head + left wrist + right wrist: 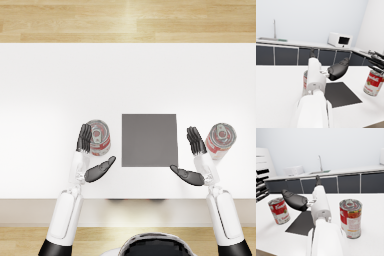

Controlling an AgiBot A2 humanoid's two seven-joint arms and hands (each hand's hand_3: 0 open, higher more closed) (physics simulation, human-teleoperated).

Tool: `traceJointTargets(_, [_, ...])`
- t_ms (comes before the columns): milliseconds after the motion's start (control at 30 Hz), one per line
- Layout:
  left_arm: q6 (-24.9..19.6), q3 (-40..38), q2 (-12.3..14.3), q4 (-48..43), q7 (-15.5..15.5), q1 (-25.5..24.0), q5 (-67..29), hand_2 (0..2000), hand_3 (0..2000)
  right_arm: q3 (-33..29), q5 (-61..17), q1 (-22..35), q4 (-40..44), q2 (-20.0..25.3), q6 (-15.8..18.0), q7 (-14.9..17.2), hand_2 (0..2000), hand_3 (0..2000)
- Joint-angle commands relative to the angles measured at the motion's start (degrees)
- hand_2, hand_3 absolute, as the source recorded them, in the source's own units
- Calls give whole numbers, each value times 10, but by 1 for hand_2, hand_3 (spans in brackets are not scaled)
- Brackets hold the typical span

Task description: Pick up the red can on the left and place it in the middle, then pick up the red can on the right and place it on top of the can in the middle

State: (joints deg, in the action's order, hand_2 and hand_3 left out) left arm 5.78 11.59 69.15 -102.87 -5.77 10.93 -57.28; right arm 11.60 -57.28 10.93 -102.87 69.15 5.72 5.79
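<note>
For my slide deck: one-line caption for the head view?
Open hands beside two upright tomato soup cans flanking a dark grey mat.

Table (pixel 60 75): white, long.
Mat (pixel 149 140): dark grey square, flat at middle.
Left can (pixel 99 137): upright beside mat.
Right can (pixel 220 139): upright, other side.

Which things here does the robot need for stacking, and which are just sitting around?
Needed: left red can, right red can, dark mat in the middle, left hand, right hand.

Just around: microwave, sink tap, white table.
</note>
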Motion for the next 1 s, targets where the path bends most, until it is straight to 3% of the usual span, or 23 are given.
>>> traceJointTargets(33, [0, 0, 0, 0, 0, 0, 0, 0, 0, 0, 0, 0, 0, 0, 0, 0, 0, 0])
traceJointTargets(667, [0, 17, 1, 9, 0, 1, 0, 0, 0, 0, 0, 0, 0, 0, 0, 0, 0, 0])
traceJointTargets(700, [-16, 13, 3, 11, 16, 3, 0, 0, 0, 17, 0, 1, 9, 1, 0, 0, 0, 0])
traceJointTargets(867, [-50, -40, 24, 20, 50, 32, 0, 0, 0, -40, 0, 10, -15, 14, -46, -47, 0, 0])
traceJointTargets(1000, [-56, -57, 36, 41, 56, 53, -102, 0, 0, -76, -102, 17, -20, 21, -54, -55, 0, 0])
